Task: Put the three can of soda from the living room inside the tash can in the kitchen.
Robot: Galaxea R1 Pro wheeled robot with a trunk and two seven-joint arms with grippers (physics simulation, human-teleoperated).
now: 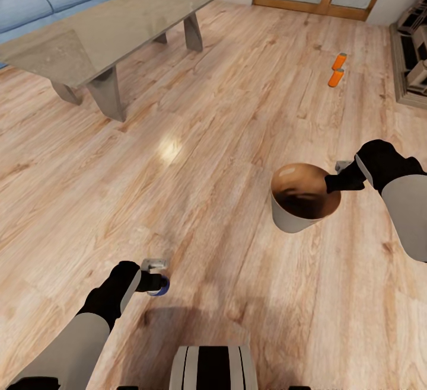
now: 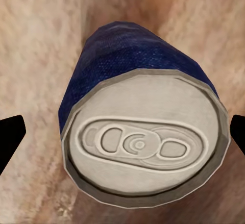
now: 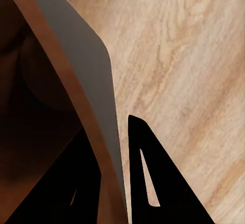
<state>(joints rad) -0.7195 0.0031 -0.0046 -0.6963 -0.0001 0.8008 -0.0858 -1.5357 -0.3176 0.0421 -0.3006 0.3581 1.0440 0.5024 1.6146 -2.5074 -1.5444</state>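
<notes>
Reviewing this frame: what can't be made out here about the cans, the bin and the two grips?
- Blue can: whether the left fingers touch it; left wrist view cuts them off.
- Blue can, head view: mostly hidden by the left gripper.
- Bin: contents, interior too dark.
- Orange cans: too small for detail.
</notes>
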